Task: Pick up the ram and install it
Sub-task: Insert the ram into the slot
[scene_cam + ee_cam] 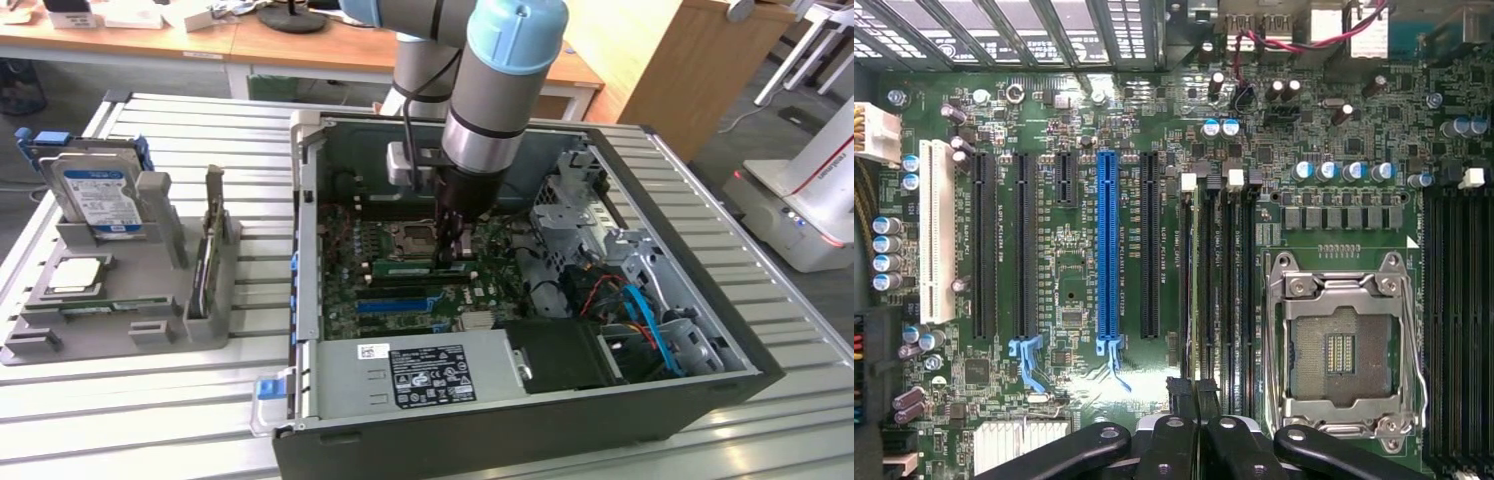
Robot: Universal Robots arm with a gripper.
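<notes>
Gripper [1194,392], with jaws drawn together, was seen at one end of the ram [403,268].
The ram was stood on edge in a memory slot of the motherboard [380,305], just beside the CPU socket [1344,350], inside the open computer case [534,425]; a grey tray [80,335] with a hard drive [96,195] was placed outside the case, on the exterior view's left.

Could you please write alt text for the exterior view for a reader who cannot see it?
A robot arm reaches into an open computer case, its shut gripper at a green ram stick on the motherboard, beside the processor socket. On the exterior view's left, a grey tray holds a hard drive and a processor chip.
</notes>
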